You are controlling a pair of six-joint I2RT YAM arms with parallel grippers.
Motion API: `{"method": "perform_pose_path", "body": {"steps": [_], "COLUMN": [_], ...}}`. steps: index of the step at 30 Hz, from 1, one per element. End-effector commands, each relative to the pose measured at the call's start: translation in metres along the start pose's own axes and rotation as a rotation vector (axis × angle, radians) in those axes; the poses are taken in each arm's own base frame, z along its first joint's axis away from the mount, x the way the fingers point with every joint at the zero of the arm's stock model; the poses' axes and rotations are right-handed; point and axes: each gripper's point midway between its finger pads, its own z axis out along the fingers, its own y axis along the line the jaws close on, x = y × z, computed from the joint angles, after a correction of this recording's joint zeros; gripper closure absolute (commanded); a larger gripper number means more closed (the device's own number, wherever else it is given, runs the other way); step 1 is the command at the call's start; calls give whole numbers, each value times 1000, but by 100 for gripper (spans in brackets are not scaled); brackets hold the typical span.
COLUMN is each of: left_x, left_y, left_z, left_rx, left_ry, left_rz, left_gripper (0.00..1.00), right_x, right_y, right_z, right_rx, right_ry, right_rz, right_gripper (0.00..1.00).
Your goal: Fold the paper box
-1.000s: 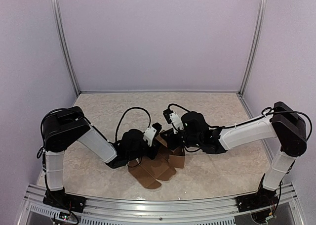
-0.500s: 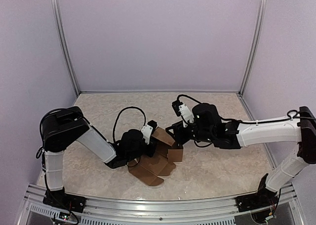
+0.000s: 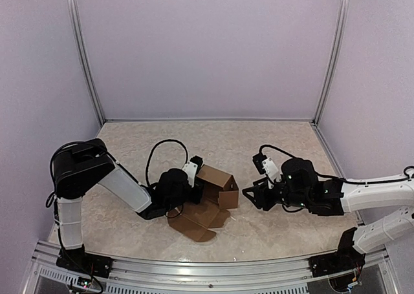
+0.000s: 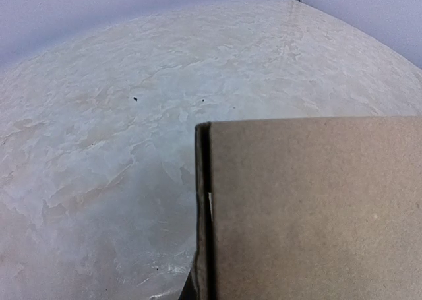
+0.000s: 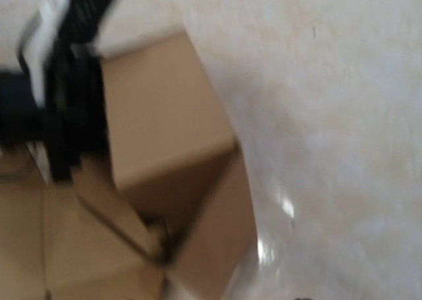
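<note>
The paper box (image 3: pixel 218 181) is brown cardboard in the middle of the table, partly raised, with two walls standing and open on the near side. Its unfolded flaps (image 3: pixel 197 221) lie flat in front. My left gripper (image 3: pixel 193 185) is shut on the box's left wall. In the left wrist view that panel (image 4: pixel 310 208) fills the lower right. My right gripper (image 3: pixel 248 196) hangs open a short way to the right of the box, touching nothing. The blurred right wrist view looks into the box's open corner (image 5: pixel 191 181), with the left arm's black gripper (image 5: pixel 66 82) beside it.
The tabletop (image 3: pixel 278 145) is pale marble-patterned. Lilac walls and metal posts (image 3: pixel 84 61) close in the back and sides. An aluminium rail (image 3: pixel 207 268) runs along the near edge between the arm bases. A black cable (image 3: pixel 158 153) loops above the left wrist.
My right gripper let go of the box, opened and drew back to the right and towards the near edge. The box's walls now stand more squarely. The left gripper kept its hold.
</note>
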Motion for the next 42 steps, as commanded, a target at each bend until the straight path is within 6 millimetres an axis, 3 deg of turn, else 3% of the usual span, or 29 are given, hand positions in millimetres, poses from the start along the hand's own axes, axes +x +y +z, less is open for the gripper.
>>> {"method": "perform_pose_path", "body": {"steps": [1, 10, 25, 42], "left_x": [8, 8, 7, 6], "left_y": [7, 1, 1, -11], "left_z": [-2, -4, -4, -17], "left_rx": [-30, -41, -76, -253], "left_ry": [47, 60, 92, 132], "left_rz": [-9, -7, -60, -104], "left_gripper": [100, 100, 100, 100], "right_x": [19, 26, 23, 18], "right_y": [0, 6, 18, 2], "right_z": [4, 35, 77, 106], "right_rx": [-14, -35, -65, 189], "right_ry": [11, 13, -10, -70], "right_rz": [22, -18, -26, 31], "right_gripper": [48, 48, 70, 69]}}
